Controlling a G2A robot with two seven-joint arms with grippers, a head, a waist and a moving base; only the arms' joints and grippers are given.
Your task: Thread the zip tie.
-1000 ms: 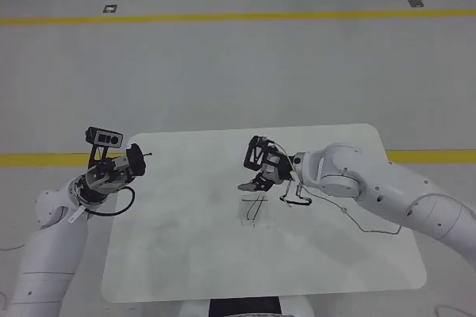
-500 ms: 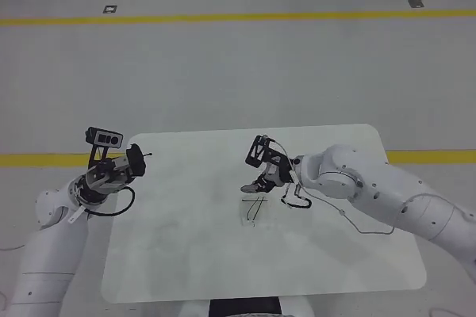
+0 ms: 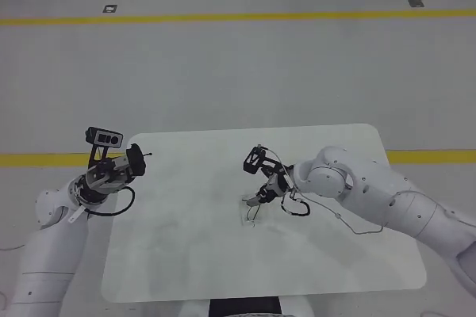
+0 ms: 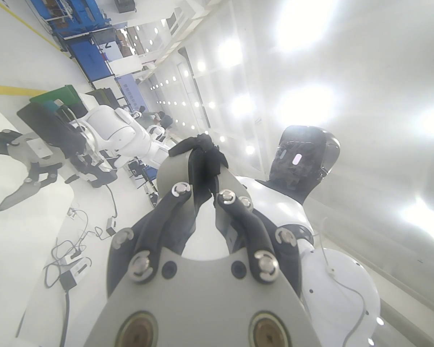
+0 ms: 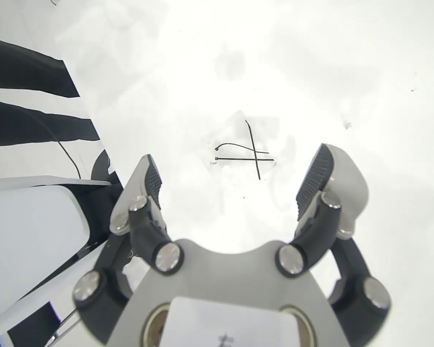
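- Right gripper (image 5: 235, 155), its jaws spread wide, hangs over the thin black plastic zip ties (image 5: 254, 149), with neither finger touching them
- Three such ties lie together flat near the middle of the white rounded-corner worktop (image 3: 190, 246): one straight, one curved just beside it, and one crossing both
- Left gripper (image 4: 202, 148) is at the worktop's left edge, well apart from the ties and tilted upward, with its fingers pressed together; I cannot tell whether anything is pinched between them
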